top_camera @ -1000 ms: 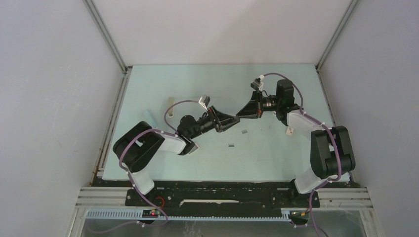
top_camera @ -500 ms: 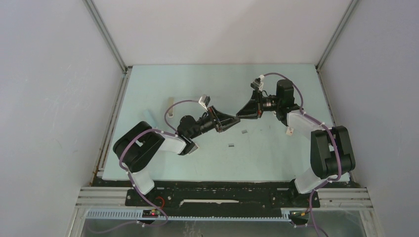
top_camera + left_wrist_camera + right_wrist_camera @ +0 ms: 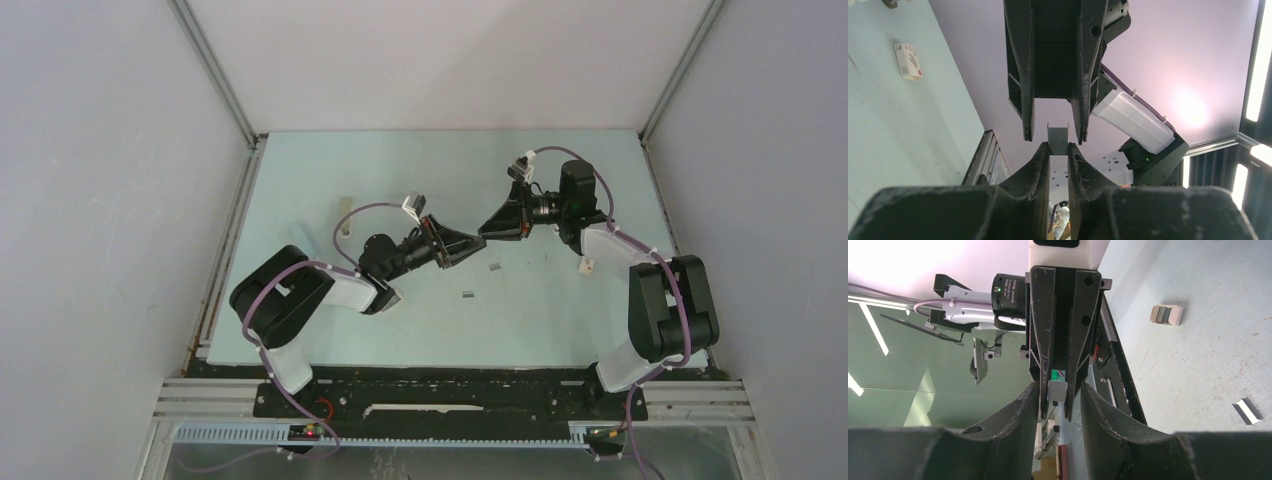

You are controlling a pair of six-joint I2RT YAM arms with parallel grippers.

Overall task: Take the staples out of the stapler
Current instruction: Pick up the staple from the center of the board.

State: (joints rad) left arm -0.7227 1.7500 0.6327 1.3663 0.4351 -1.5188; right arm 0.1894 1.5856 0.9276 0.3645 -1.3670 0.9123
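My left gripper (image 3: 476, 240) and right gripper (image 3: 489, 229) meet tip to tip above the middle of the table. The left gripper (image 3: 1058, 146) is shut on a short grey strip of staples (image 3: 1058, 139), which sticks out past its fingertips. It also shows in the right wrist view (image 3: 1057, 390). The right gripper (image 3: 1059, 387) is open, and its fingers (image 3: 1025, 100) straddle the strip and the left fingertips without gripping. Two more staple strips (image 3: 494, 266) (image 3: 467, 294) lie on the table below. I cannot make out a stapler for certain.
A small white printed box (image 3: 586, 266) lies by the right arm and shows in the left wrist view (image 3: 908, 61). A small beige and grey object (image 3: 343, 228) and a pale blue bar (image 3: 305, 241) lie at the left. A loose strip (image 3: 1246, 410) lies on the pale green table (image 3: 560, 320).
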